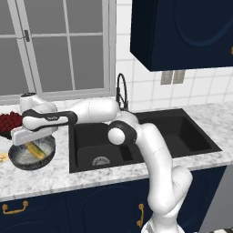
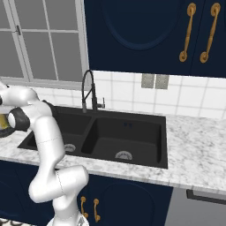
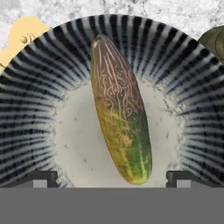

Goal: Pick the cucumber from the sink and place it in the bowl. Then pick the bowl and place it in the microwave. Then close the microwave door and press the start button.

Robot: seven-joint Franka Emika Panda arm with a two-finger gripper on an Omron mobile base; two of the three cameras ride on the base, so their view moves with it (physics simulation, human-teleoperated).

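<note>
The cucumber (image 3: pixel 120 111) lies free inside the bowl (image 3: pixel 26 109), a wide round dish with a streaked wall and a pale speckled floor. My gripper (image 3: pixel 111 177) hangs open just above it, one fingertip on each side of the cucumber's near end and not touching it. From the left base view the bowl (image 1: pixel 20 160) stands on the counter left of the sink (image 1: pixel 136 136), with the cucumber (image 1: pixel 36 150) in it and my gripper (image 1: pixel 28 142) right over it. The microwave, its door and the start button are out of view.
A dark bowl of red fruit (image 1: pixel 9 122) stands just behind the bowl. A yellow-orange item (image 3: pixel 22 37) and a dark olive one (image 3: pixel 214 41) lie beside the bowl's rim. The black faucet (image 1: pixel 121 91) rises behind the sink. Marble counter (image 2: pixel 194 150) stretches right of the sink (image 2: pixel 110 134).
</note>
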